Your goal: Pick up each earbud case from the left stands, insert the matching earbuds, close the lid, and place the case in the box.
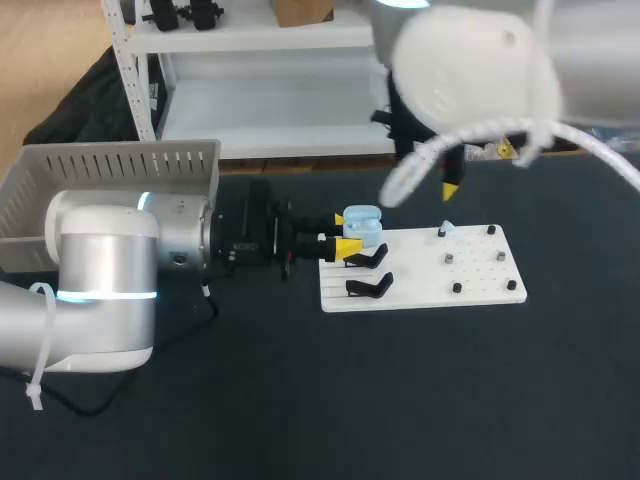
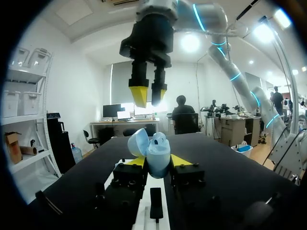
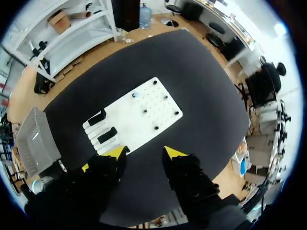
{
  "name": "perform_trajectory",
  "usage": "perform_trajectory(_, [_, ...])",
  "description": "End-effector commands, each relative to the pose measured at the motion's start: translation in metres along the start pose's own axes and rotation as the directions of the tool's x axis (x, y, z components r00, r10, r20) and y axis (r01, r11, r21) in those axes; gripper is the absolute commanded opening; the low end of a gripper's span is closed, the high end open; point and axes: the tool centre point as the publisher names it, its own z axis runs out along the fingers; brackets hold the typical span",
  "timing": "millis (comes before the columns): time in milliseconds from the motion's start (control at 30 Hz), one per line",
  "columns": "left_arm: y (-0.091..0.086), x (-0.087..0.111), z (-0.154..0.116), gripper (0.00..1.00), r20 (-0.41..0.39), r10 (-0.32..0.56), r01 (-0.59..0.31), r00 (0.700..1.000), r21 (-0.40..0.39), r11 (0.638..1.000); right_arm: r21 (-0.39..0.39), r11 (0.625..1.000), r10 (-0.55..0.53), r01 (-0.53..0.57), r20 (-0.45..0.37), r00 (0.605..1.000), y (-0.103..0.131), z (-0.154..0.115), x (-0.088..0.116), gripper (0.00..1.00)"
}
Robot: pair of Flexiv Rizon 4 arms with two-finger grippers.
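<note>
Earbud case (image 1: 362,222), pale blue, sits between the yellow tips of our left pincer (image 1: 346,236), above the far left corner of the white board (image 1: 480,290). In the left wrist view both fingers press against the case (image 2: 158,160) from its two sides, so the left pincer (image 2: 157,165) is pinching it. Its lid (image 2: 136,142) stands open, tipped away to one side. The case hangs clear above the board, with nothing beneath it to rest on.

Two black stands (image 1: 368,272) lie on the board below the case, on the near side, both bare. A small pale blue earbud (image 1: 446,228) sits at the far edge of the board, well apart from the case, among a few dark pegs (image 1: 456,287).

Our right pincer (image 1: 452,186) hangs high over the far edge of the board. From the left wrist it shows above and beyond the case (image 2: 148,93), its fingers spread with nothing between them. The right wrist view confirms this: the right pincer (image 3: 144,153) is open, looking down on the board (image 3: 144,124) and the earbud (image 3: 135,94).

The grey perforated box (image 1: 120,165) stands on the dark surface (image 1: 300,400) to the left, beside our left arm.
</note>
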Motion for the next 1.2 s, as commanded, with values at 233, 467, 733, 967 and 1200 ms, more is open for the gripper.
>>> perform_trajectory(233, [-0.002,0.0,0.0,0.0,0.002,0.002,-0.002,1.0,-0.006,1.0,-0.333,0.937,-0.103,0.105,0.023,0.994,-0.016,0.042,-0.027,0.49])
perform_trajectory(467, [-0.002,0.0,0.0,0.0,0.002,0.002,-0.002,1.0,-0.006,1.0,-0.343,0.918,-0.198,0.201,0.044,0.979,0.004,0.072,-0.025,0.48])
perform_trajectory(733, [-0.002,0.0,0.0,0.0,0.002,0.002,-0.002,1.0,-0.006,1.0,-0.307,0.917,-0.237,0.255,0.097,0.967,0.007,0.108,-0.046,0.46])
perform_trajectory(967, [-0.002,0.0,0.0,0.0,0.002,0.002,-0.002,1.0,-0.006,1.0,-0.264,0.922,-0.254,0.283,0.139,0.957,0.006,0.135,-0.062,0.45])
perform_trajectory(1200, [-0.002,0.0,0.0,0.0,0.002,0.002,-0.002,1.0,-0.006,1.0,-0.269,0.913,-0.276,0.307,0.146,0.95,0.006,0.151,-0.07,0.43])
